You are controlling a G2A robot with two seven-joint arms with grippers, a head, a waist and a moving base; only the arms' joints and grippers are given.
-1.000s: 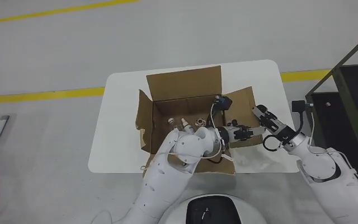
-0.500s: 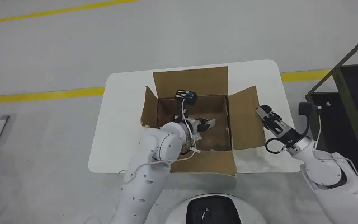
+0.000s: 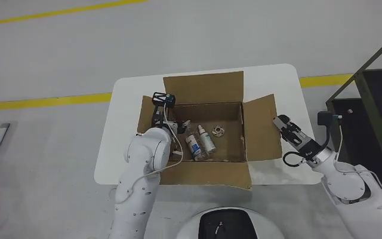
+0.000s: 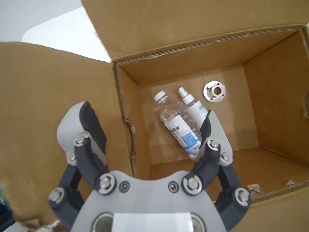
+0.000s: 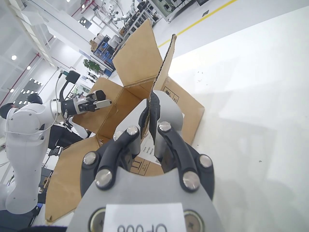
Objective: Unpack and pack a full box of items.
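left arm pulled back from box (image 3: 203, 86) interior to left flap (image 4: 48, 78); left pincer (image 4: 147, 117) spread, empty. right pincer (image 5: 152, 105) clamped on right flap (image 3: 262, 125). box at centre of surface (image 3: 128, 89); clear bottle (image 4: 178, 131), spray bottle (image 4: 193, 107), metal flange (image 4: 214, 91) inside.

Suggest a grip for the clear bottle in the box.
Take the clear bottle by its labelled mid-body, probably from above, jaws across its width: it lies flat on the box floor. The spray bottle lies close alongside, so clearance there looks slim.

- The right end effector (image 5: 150, 106) is pinching a flap (image 5: 168, 56) of the open cardboard box (image 5: 135, 68).
- The left end effector (image 5: 104, 102) is hovering by the box's opposite side.
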